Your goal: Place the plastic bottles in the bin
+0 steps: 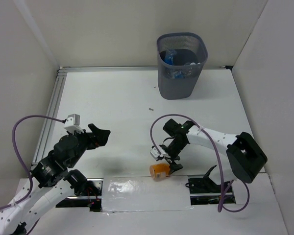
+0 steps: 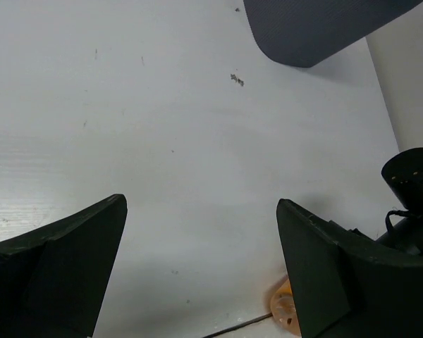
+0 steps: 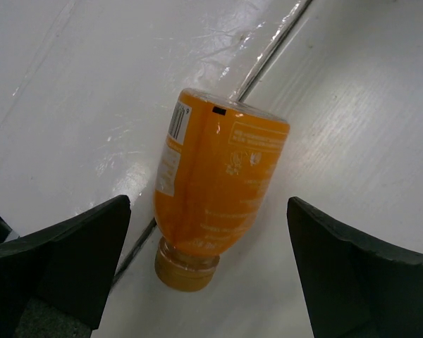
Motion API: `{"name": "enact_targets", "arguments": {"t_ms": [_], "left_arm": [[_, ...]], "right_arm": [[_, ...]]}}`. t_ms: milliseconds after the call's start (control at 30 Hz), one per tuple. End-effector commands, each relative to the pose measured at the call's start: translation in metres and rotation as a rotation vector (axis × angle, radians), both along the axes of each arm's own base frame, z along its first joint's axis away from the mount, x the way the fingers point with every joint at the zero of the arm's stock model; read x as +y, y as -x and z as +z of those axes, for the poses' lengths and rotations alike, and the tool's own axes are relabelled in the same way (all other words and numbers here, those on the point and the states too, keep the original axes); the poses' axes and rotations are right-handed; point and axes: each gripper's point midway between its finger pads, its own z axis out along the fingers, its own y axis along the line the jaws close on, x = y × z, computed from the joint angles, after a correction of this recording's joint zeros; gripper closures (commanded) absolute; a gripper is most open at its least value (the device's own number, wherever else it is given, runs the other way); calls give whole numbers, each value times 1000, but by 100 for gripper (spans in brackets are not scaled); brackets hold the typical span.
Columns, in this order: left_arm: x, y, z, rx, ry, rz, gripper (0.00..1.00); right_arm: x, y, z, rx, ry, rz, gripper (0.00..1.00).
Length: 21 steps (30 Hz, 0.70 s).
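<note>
Right gripper [image 3: 208,208] hovers with its jaws spread wide above the orange bottle [image 3: 218,176], which lies on its side near the front edge of the table [image 1: 117,98], neither finger touching it. Left gripper [image 1: 102,134] gapes too, holding nothing. Clear bottles [image 1: 181,68] sit inside the bin [image 1: 176,87] at the far side.

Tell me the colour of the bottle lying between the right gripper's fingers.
Orange, cap included; the bottle shows best in the right wrist view.

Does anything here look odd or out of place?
Only the orange bottle: it lies on its side on the table, under the open right gripper, while other bottles are already in the bin.
</note>
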Motion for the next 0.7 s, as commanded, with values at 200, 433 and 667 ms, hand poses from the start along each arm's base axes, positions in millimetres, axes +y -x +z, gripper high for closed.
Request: {"name": "enact_targets", "arguments": {"t_ms": [200,433,667], "left_arm": [[7,8,2,19,30,25,0],[1,5,1,11,33,3,0],[-14,-2,3,-13,33,-51,0]], "right_arm": [[24,-19,-31,-25,104,-142,29],[57,-52,20,-97,20,-164,100],[103,-216,226,-294,-353,-595,100]]}}
